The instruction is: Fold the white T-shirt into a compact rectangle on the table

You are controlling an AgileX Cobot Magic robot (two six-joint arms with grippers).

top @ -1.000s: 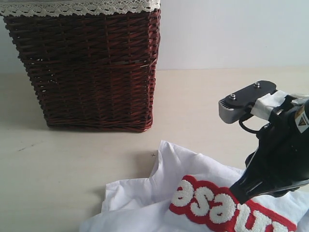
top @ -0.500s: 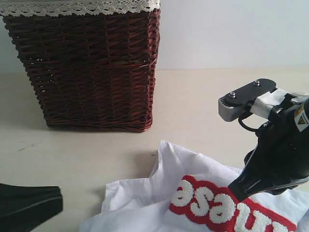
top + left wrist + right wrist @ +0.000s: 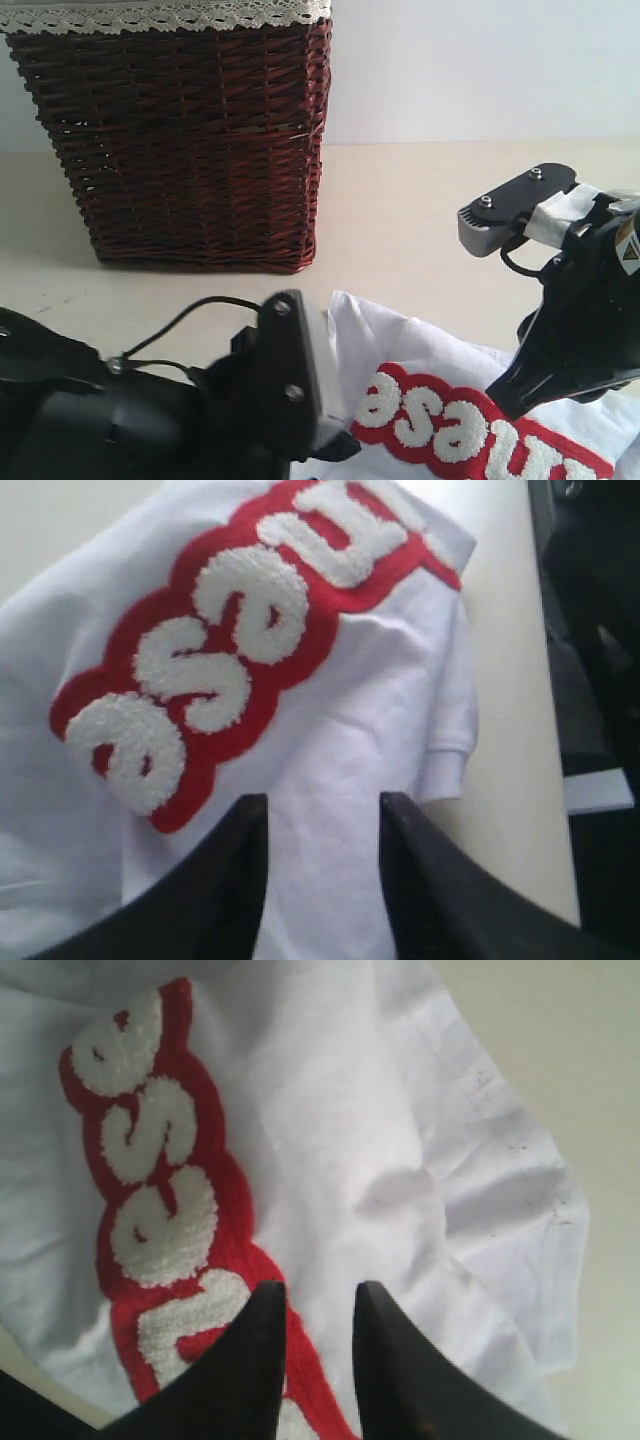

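Note:
The white T-shirt (image 3: 405,340) lies crumpled on the table (image 3: 420,210) at the front, its fuzzy white lettering on red (image 3: 440,420) facing up. My left gripper (image 3: 322,805) is open and hovers over plain white cloth (image 3: 370,700) just beside the lettering, with nothing between its fingers. My left arm (image 3: 150,410) covers the shirt's left part in the exterior view. My right gripper (image 3: 318,1295) hangs over the shirt (image 3: 330,1090) at the edge of the red lettering (image 3: 150,1210), jaws a little apart and empty. A sleeve cuff (image 3: 443,770) shows near the table's bare surface.
A tall dark red wicker basket (image 3: 190,140) with white lace trim (image 3: 160,15) stands at the back left, against a pale wall (image 3: 480,60). The right arm's body (image 3: 590,310) rises at the right edge. Bare table lies between the basket and the shirt.
My left arm has swung in from the lower left and now covers the shirt's left part, and its jaws have opened. The right arm has barely shifted.

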